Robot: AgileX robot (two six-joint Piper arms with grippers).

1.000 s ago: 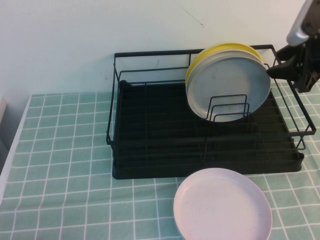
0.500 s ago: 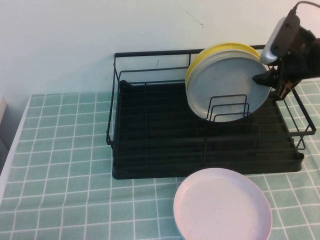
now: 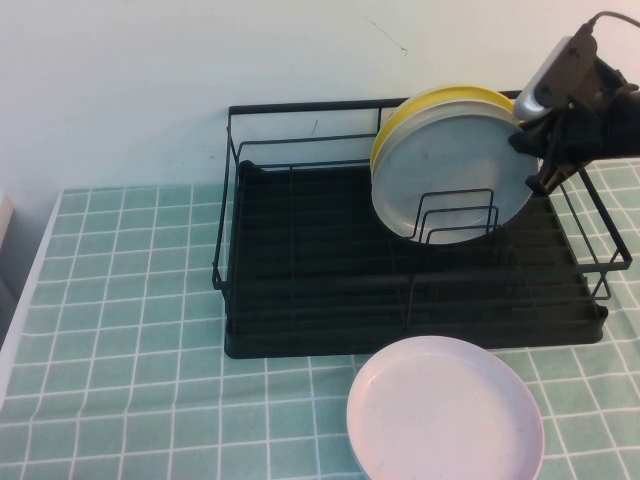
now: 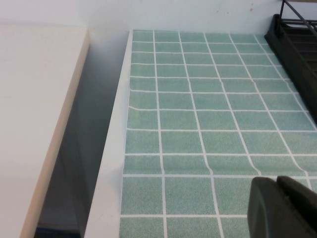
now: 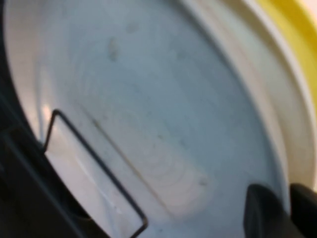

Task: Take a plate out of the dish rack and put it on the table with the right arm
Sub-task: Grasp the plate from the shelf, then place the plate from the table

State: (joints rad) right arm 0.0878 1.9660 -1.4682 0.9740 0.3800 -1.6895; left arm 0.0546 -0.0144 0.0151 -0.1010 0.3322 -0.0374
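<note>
Now your right gripper point(image 3: 532, 160) has moved in and narrowed on the right rim of the round dull-grey plate point(image 3: 455, 175), still upright in the black wire dish rack point(image 3: 300, 270); whether it truly clamps, you cannot tell. Left gripper point(image 4: 285, 208) sits parked at the far-left table edge, fingers together.

Dull-grey plate point(image 3: 450, 165) (faint specks); black dish rack point(image 3: 300, 300); mint-green tiled table point(image 3: 120, 350), white grid.
</note>
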